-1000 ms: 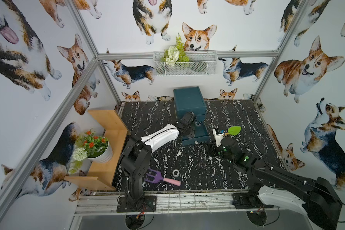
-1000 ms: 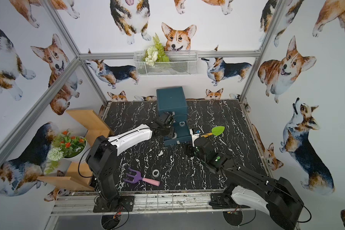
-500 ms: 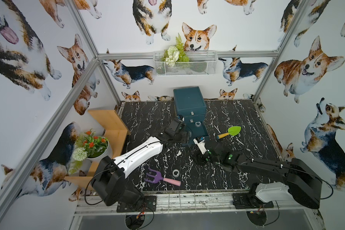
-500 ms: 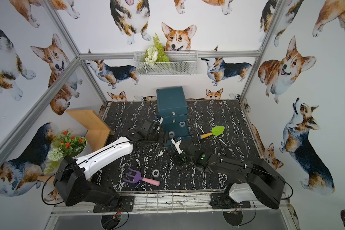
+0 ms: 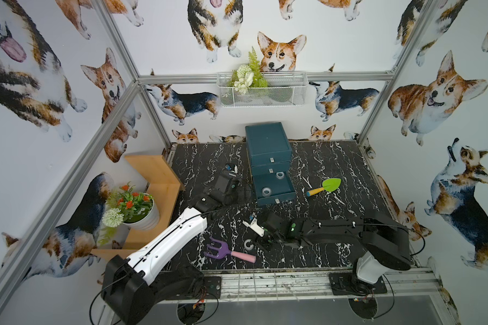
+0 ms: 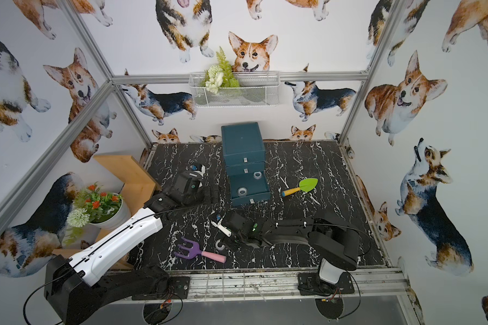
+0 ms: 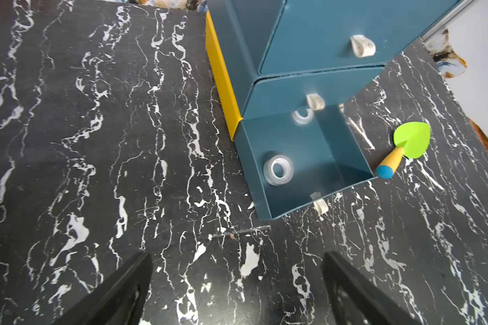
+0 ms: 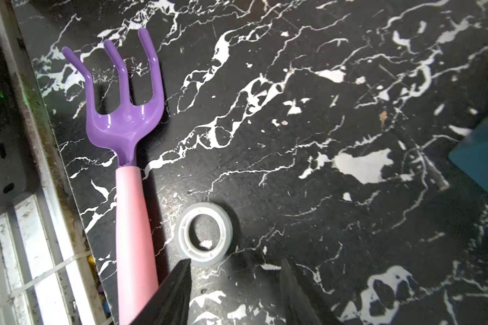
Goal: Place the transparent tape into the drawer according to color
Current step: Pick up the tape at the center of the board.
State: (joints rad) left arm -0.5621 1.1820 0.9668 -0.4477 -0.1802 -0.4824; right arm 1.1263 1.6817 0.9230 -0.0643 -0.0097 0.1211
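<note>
Left pincer [image 7: 235, 256]: black fingers spread wide, empty. It was over the drawer [image 7: 302, 152] a second ago and is now drawn back above bare worktop [image 7: 82, 168], black with white marble veining.
Rake [image 8: 124, 126]: glossy purple plastic, three tines, pink handle cut off by the frame; alongside the right pincer [image 8: 234, 261].
Loose tape roll [image 8: 226, 229]: grey-clear ring, hollow core, lying flat just ahead of one right-pincer fingertip, not between the fingers.
Right pincer: fingers apart, narrower gap, pinching nothing; swung here from beside the trowel [image 7: 412, 138].
Drawer: teal, lowest of three, pulled out ahead of the left pincer. Holds near roll [image 7: 267, 170], sharp, and far roll [image 7: 295, 116], blurred; both clear.
Trowel: green blade, yellow handle, blue cap; past the drawer from the left pincer.
</note>
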